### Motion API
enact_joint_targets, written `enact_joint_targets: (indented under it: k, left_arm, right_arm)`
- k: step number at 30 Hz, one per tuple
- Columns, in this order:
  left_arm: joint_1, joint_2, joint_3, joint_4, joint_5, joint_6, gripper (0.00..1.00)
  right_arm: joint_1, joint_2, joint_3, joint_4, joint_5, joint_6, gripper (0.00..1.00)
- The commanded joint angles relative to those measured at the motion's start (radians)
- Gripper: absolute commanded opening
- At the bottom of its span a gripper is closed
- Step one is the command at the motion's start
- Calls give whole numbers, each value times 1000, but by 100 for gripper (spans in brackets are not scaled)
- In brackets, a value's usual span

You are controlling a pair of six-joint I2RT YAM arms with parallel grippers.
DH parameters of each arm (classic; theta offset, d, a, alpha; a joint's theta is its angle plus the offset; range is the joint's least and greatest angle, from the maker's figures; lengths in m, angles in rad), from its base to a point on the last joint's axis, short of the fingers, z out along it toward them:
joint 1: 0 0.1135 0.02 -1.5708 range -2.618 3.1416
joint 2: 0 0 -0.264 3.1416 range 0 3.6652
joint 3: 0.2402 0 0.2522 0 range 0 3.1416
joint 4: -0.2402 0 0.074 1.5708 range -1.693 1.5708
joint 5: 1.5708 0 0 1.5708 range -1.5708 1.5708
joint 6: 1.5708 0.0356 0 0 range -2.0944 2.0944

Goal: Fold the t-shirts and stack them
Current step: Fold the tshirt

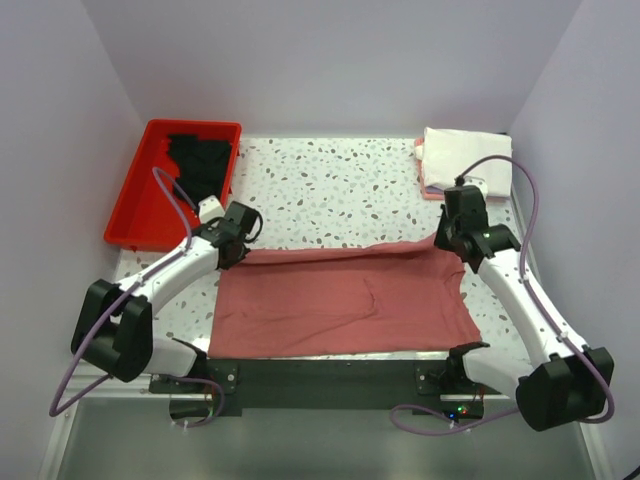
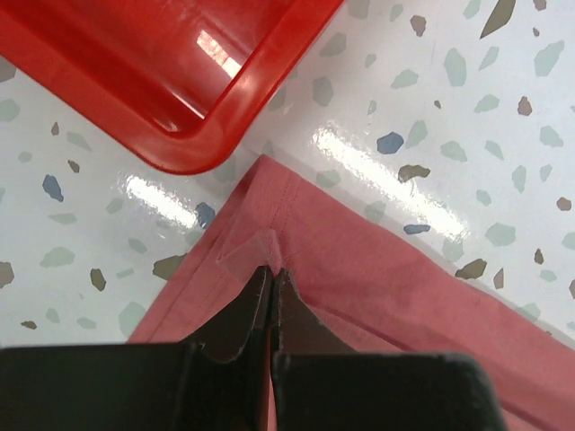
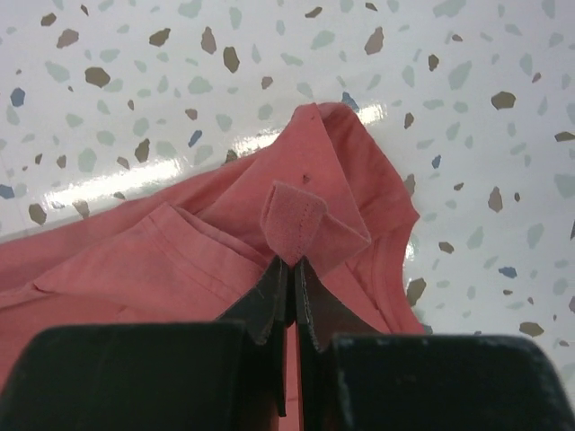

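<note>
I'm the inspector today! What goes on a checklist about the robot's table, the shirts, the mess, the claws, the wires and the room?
Surface: shiny white speckled table, with glare spots.
Job's things: dusty-rose t-shirt spread out near the arms; folded stack, white on top, in the far right corner; black cloth lying in the tray.
Clutter: red tray in the far left corner.
Grippers: left claw shut on the rose shirt's far left corner; right claw shut on its far right corner.
Cables: purple cables loop along both arms.
Surroundings: plain pale walls on three sides; nothing else seen.
</note>
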Motion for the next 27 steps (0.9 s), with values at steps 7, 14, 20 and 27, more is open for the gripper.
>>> enact_joint_targets:
  k: [7, 14, 20, 27]
  left_arm:
    - [-38, -76, -39, -49, -47, -68, 0]
    - [-51, -84, -38, -88, -58, -82, 0]
    - [-62, -95, -52, -100, -53, -92, 0]
    - [-71, -136, -96, -111, -42, -97, 0]
  right_arm:
    - [34, -168, -8, -225, 60, 18, 0]
    - [58, -194, -29, -311, 16, 62, 0]
    - [58, -240, -57, -377, 10, 84, 0]
    - [58, -273, -72, -435, 6, 96, 0]
